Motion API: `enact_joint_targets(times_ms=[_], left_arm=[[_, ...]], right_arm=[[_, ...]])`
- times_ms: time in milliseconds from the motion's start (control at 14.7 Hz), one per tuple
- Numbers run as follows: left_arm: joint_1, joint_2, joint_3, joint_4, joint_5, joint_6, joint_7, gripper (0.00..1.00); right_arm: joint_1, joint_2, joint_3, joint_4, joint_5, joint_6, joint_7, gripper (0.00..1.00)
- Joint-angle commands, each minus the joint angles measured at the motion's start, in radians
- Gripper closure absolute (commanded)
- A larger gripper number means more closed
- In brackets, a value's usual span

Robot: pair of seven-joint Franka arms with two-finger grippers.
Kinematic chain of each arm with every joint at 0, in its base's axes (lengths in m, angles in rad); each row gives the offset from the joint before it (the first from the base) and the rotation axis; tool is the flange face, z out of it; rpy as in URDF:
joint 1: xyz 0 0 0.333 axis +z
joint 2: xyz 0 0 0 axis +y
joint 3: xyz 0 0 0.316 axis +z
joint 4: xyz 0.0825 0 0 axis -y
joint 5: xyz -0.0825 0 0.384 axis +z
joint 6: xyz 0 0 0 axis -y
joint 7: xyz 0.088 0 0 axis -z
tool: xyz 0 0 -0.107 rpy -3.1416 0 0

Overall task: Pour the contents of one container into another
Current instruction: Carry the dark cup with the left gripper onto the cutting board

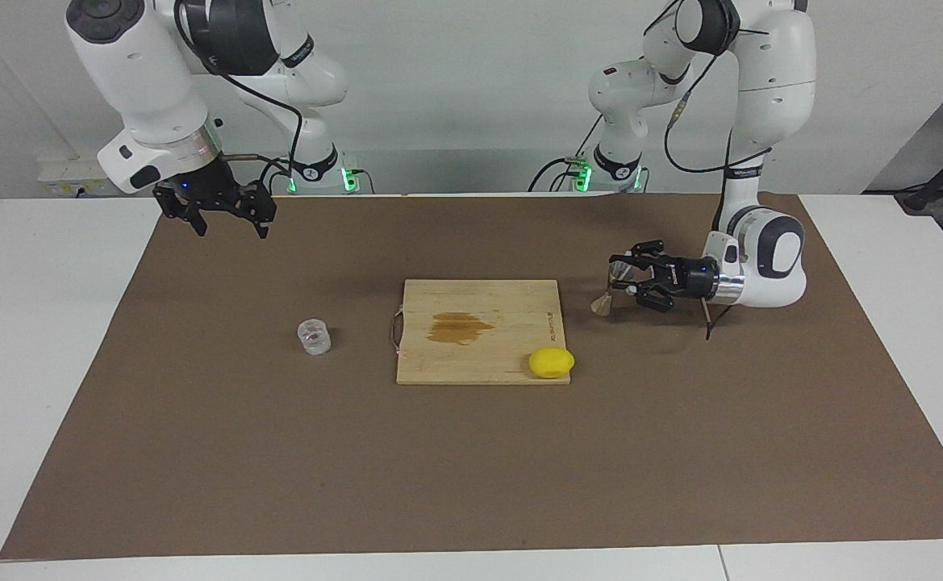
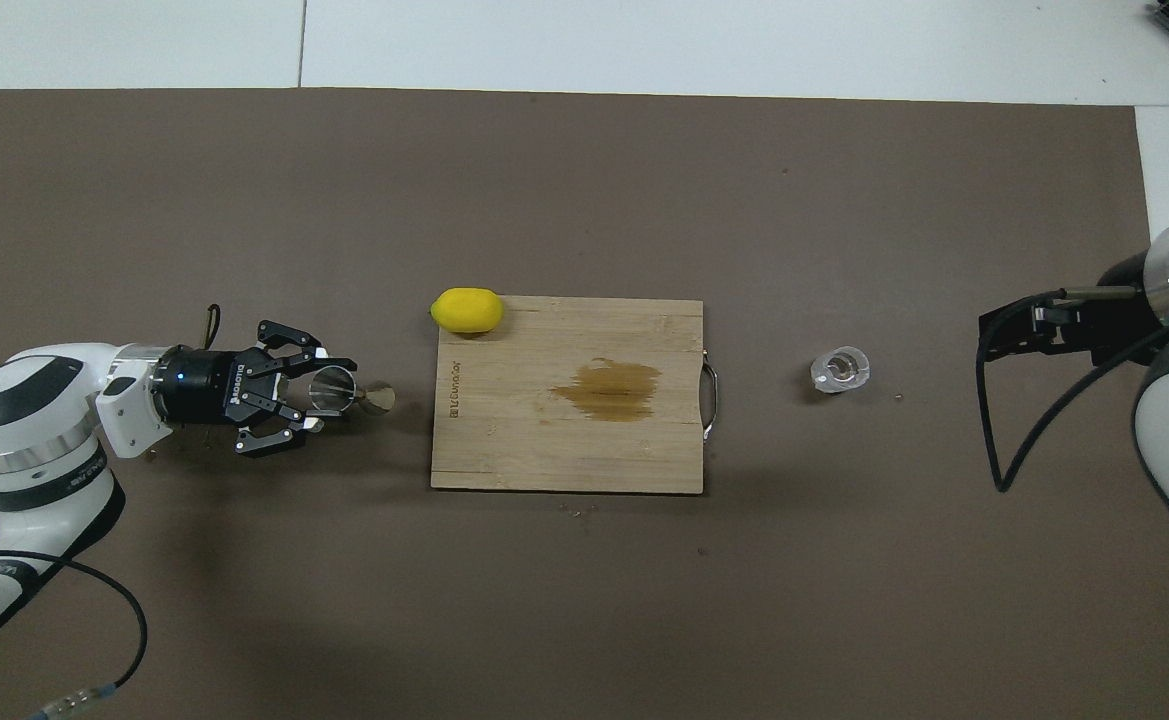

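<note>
The clear glass cup (image 1: 314, 336) (image 2: 840, 370) stands upright on the brown mat, between the cutting board and the right arm's end of the table. My left gripper (image 1: 620, 280) (image 2: 329, 392) reaches in sideways and is shut on the upper cone of the grey metal jigger (image 1: 605, 297) (image 2: 376, 398). The jigger hangs slightly tilted over the mat, just off the board's edge toward the left arm's end. My right gripper (image 1: 231, 232) waits open and holds nothing, up over the mat toward its own end of the table, a short way beyond the cup.
A wooden cutting board (image 1: 511, 307) (image 2: 524, 450) with a brown stain lies in the middle of the mat. A yellow lemon (image 1: 551, 362) (image 2: 466, 310) sits at the board's corner farthest from the robots, toward the left arm's end.
</note>
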Motion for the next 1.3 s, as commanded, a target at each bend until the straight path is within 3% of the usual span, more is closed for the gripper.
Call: enact_joint_targets(times_ms=[0, 341, 614, 887, 1228], left_arm=[[-0.078, -0.078, 0.014, -0.103, -0.100, 0.107, -0.012, 0.65], [-0.261, -0.116, 0.012, -0.171, -0.332, 0.212, -0.012, 0.64], [-0.388, -0.116, 0.011, -0.168, -0.481, 0.333, -0.006, 0.64], [-0.562, -0.109, 0.011, -0.173, -0.737, 0.451, 0.104, 0.63], [-0.637, -0.090, 0.011, -0.137, -0.864, 0.566, 0.178, 0.63]], right_arm=[[-0.015, -0.027, 0.005, -0.034, 0.014, 0.024, -0.013, 0.00], [-0.015, -0.027, 0.005, -0.034, 0.014, 0.024, -0.013, 0.00], [-0.015, -0.027, 0.005, -0.034, 0.014, 0.026, -0.010, 0.00], [-0.008, -0.027, 0.005, -0.034, 0.014, 0.055, 0.079, 0.00], [-0.002, -0.032, 0.005, -0.060, 0.014, 0.101, 0.255, 0.01]])
